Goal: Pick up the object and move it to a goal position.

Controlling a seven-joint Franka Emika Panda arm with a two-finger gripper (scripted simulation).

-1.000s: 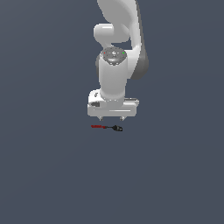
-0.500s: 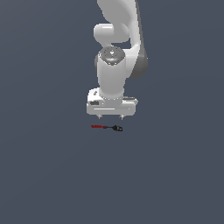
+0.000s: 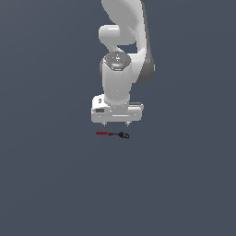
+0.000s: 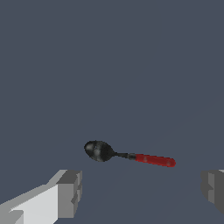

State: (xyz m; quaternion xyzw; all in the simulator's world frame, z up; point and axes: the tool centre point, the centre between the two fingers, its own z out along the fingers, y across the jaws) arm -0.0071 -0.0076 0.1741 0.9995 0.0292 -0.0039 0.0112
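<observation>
The object (image 3: 112, 134) is a tiny stick-like tool lying flat on the dark grey floor, red handle towards the exterior view's left, black knobby end towards its right. In the wrist view it (image 4: 129, 155) shows as a black rounded head, a thin dark shaft and a red handle. My gripper (image 3: 116, 124) hangs just above it, pointing down, jaws open and empty. In the wrist view the two grey fingertips (image 4: 70, 193) stand wide apart on either side of the tool, not touching it.
The white arm (image 3: 122, 55) rises straight above the gripper. The floor (image 3: 50, 184) is plain dark grey all round, with no other objects in view.
The gripper has stayed at about the same height above the object. The object has not moved.
</observation>
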